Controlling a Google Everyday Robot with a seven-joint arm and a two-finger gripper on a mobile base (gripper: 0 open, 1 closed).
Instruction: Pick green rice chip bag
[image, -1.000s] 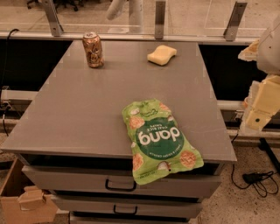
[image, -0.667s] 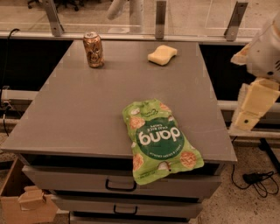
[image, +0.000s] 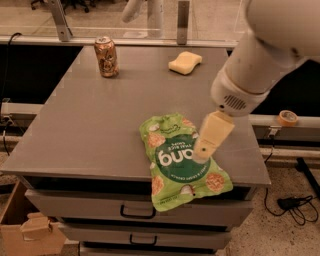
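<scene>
As seen from the camera, my gripper (image: 201, 152) hangs over the front right part of the grey table (image: 90, 130), with its tan tip just above or touching the right half of the green chip bag (image: 172, 157); contact cannot be confirmed. Whether the gripper is spread or closed, I cannot tell from this angle. My white arm (image: 260, 65) comes in from the upper right corner and slants down to the left toward the bag. The bag lies flat, printed face up, with its white lettering upside down to the camera and partly covered by the gripper. Its lower end overhangs the table's front edge and sits in front of the top drawer (image: 137, 212). A copper-coloured drink can (image: 106, 56) stands upright near the back left of the table, well apart from the bag. A yellow sponge (image: 185, 62) lies near the back edge, to the right of the can and also well clear of the bag. A roll of tape (image: 288, 118) rests on the ledge to the right of the table. A cardboard box (image: 30, 232) sits on the floor at lower left.
</scene>
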